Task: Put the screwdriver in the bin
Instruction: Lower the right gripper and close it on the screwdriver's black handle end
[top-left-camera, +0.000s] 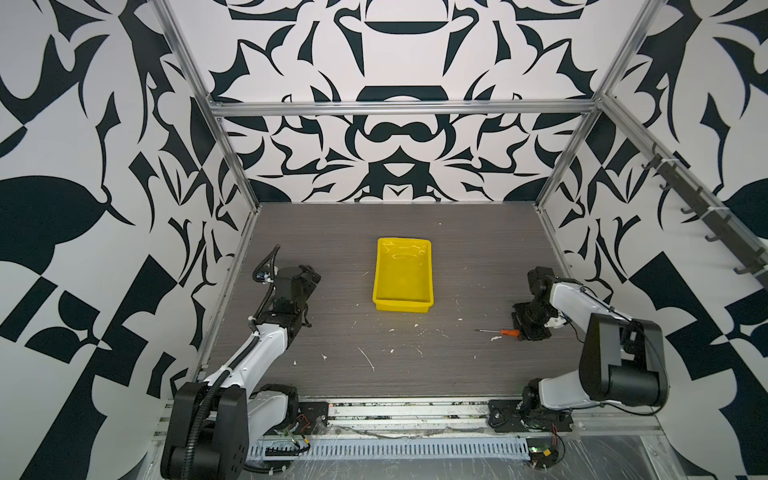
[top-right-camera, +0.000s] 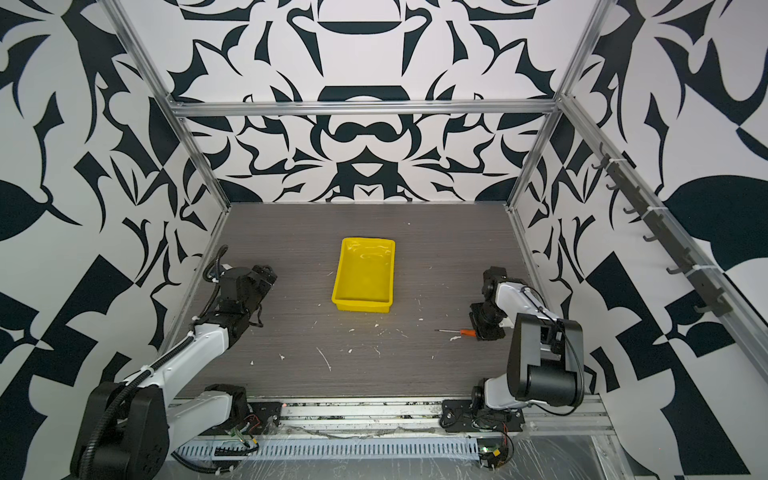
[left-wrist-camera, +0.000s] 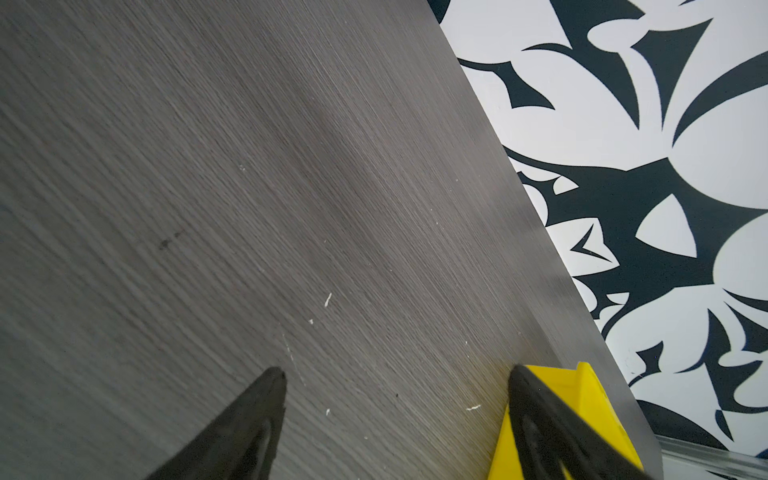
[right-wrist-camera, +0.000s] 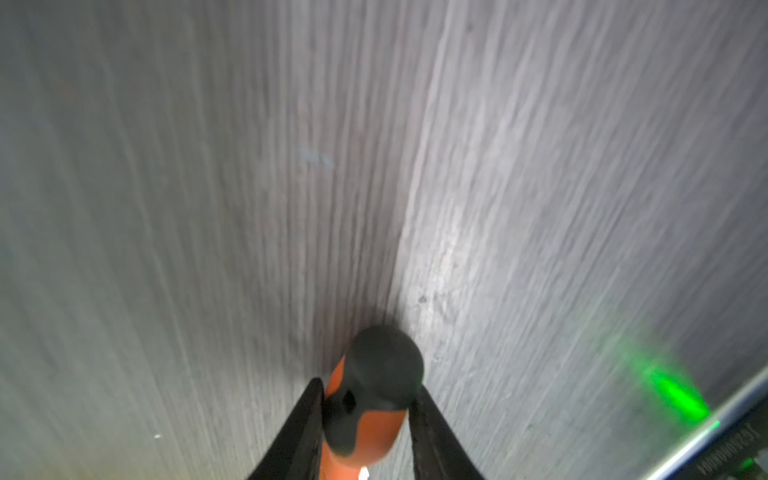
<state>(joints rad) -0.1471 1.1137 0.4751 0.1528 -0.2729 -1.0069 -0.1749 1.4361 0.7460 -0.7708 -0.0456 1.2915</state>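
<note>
Right of the bin (top-left-camera: 403, 306), toward the front, screwdriver (top-left-camera: 505, 332): flat on the grey wood-grain table (top-left-camera: 332, 374), well apart from the bin, thin shaft toward the bin's side
Right gripper (right-wrist-camera: 368, 386): closed on the screwdriver's orange-and-black handle, a finger against each side
Left gripper (left-wrist-camera: 395, 370): jaws spread wide over bare table, left of the bin
Bin: bright yellow, upright, glossy inside

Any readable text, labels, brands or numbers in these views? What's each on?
Light print on a dark strip, right wrist view: too blurred to read.
No text shows on the bin or the screwdriver.
Nothing else legible in any view.
</note>
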